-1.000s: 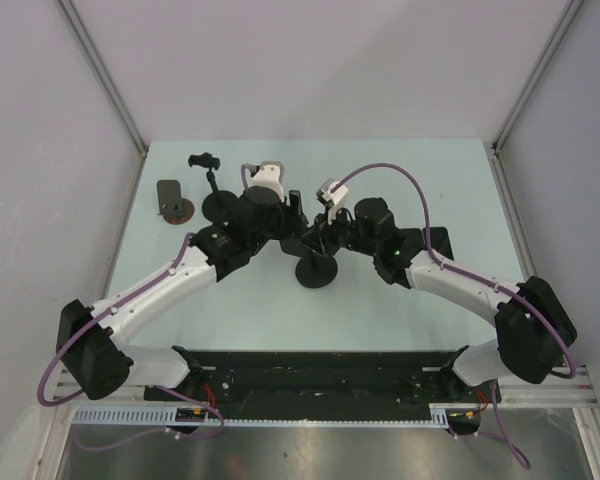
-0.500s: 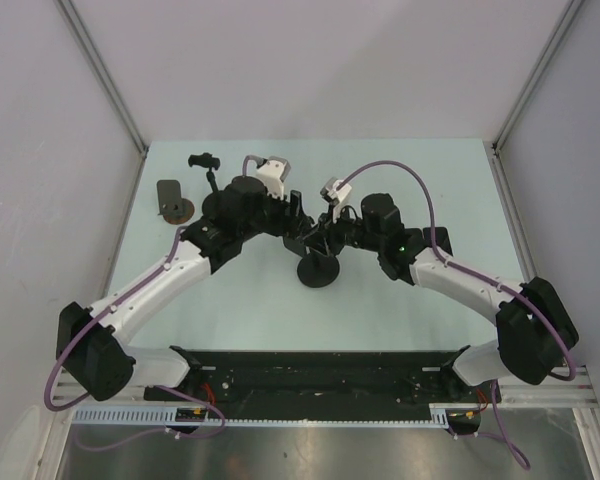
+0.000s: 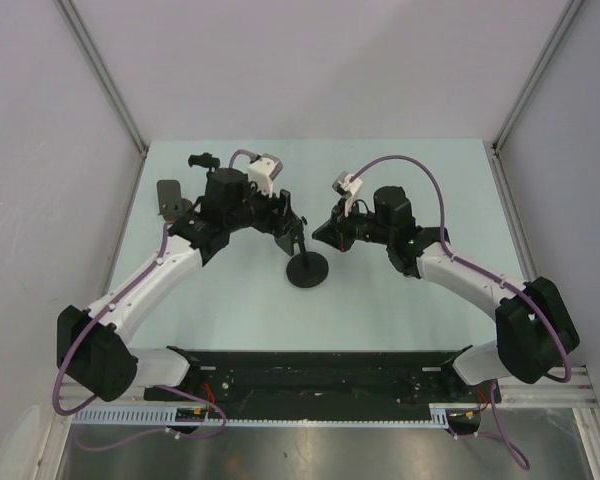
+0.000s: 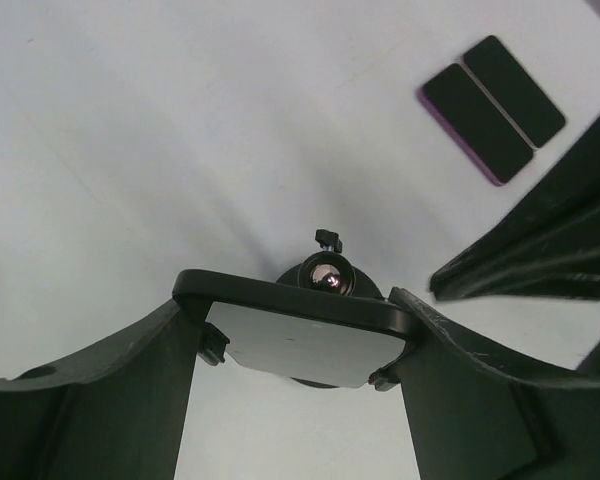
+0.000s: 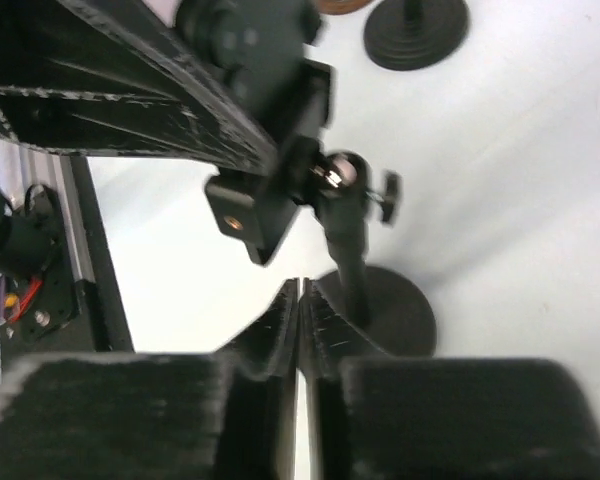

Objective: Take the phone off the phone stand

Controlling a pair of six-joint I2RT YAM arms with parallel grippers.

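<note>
Phone (image 4: pixel 298 345): flat slab with a glossy grey face, rounded corners and a black rim, seated in the stand's cradle above the ball joint (image 5: pixel 332 172).
Stand (image 3: pixel 308 270): matte black, with a round disc base on the table (image 3: pixel 230 300) and a thin, tilted stem (image 5: pixel 348 240).
My left gripper (image 3: pixel 283 215): reaches in from the left, fingers clamped on the phone's two sides.
My right gripper (image 5: pixel 302 300): fingers nearly together, holding nothing, just beside the stem.

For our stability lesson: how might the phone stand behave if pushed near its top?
Likely tips rather than slides: the stand has a thin stem on a small round base. Its ball joint may swivel first.
</note>
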